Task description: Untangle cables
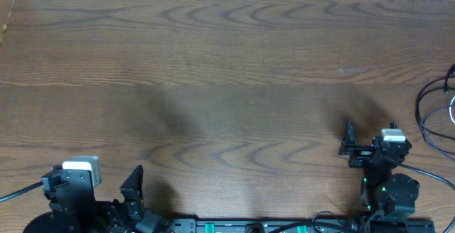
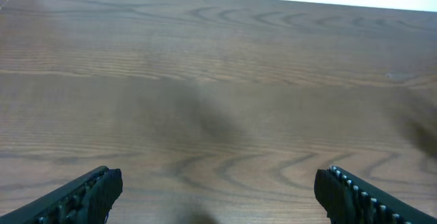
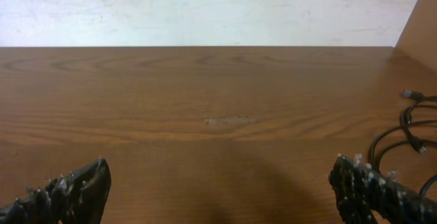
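The cables (image 1: 431, 112) lie at the far right edge of the table (image 1: 227, 69): thin black loops, partly cut off by the frame, with a bit of white cord (image 1: 452, 109) beside them. In the right wrist view the black cables (image 3: 403, 130) curl at the right, with a small plug (image 3: 410, 94) at the far end. My right gripper (image 1: 377, 142) (image 3: 218, 186) stands open, left of the cables and apart from them, over bare wood. At the near left edge my left gripper (image 1: 91, 187) (image 2: 218, 190) is also open, holding nothing. No cable shows in the left wrist view.
A white wall (image 3: 205, 9) runs along the table's far edge. A wooden side panel (image 3: 420, 19) rises at the far right corner and another (image 1: 7, 13) at the far left. Thicker arm cables (image 1: 434, 172) trail by the right arm's base.
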Robot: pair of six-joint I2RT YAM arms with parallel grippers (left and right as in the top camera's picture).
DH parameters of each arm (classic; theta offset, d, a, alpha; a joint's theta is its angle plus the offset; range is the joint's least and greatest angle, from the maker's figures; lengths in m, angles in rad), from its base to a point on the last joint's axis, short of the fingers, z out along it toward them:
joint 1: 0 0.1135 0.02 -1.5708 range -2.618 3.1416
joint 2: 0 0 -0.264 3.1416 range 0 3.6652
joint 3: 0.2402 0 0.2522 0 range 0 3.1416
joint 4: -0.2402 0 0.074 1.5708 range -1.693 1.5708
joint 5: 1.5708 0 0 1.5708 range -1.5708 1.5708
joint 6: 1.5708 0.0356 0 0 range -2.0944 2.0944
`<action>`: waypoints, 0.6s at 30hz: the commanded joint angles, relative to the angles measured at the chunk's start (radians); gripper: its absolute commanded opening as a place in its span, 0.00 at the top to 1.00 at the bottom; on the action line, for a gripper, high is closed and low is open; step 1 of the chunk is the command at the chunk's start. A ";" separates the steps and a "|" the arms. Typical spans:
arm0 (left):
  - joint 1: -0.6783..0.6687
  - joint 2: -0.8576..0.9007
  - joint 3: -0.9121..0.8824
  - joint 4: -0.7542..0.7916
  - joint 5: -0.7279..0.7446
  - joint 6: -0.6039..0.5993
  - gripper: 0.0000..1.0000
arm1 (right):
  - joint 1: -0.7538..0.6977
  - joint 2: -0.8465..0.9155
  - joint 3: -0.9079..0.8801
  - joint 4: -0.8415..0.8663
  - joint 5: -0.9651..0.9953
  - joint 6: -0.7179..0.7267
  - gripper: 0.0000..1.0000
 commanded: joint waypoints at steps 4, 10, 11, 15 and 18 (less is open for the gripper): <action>0.000 -0.006 0.001 0.001 -0.010 -0.021 0.04 | 0.003 0.000 -0.001 -0.005 0.008 0.014 0.01; 0.000 -0.006 0.001 0.013 -0.037 -0.032 0.04 | 0.006 -0.010 -0.001 -0.003 0.008 0.014 0.01; 0.000 -0.006 0.001 0.013 -0.039 -0.033 0.04 | 0.009 -0.010 -0.001 -0.003 0.008 0.014 0.01; 0.000 -0.006 0.001 0.019 -0.044 -0.034 0.04 | 0.079 -0.010 -0.001 -0.004 0.008 0.014 0.01; 0.000 -0.006 0.001 0.043 -0.044 -0.035 0.04 | 0.111 -0.010 -0.001 -0.003 0.008 0.014 0.01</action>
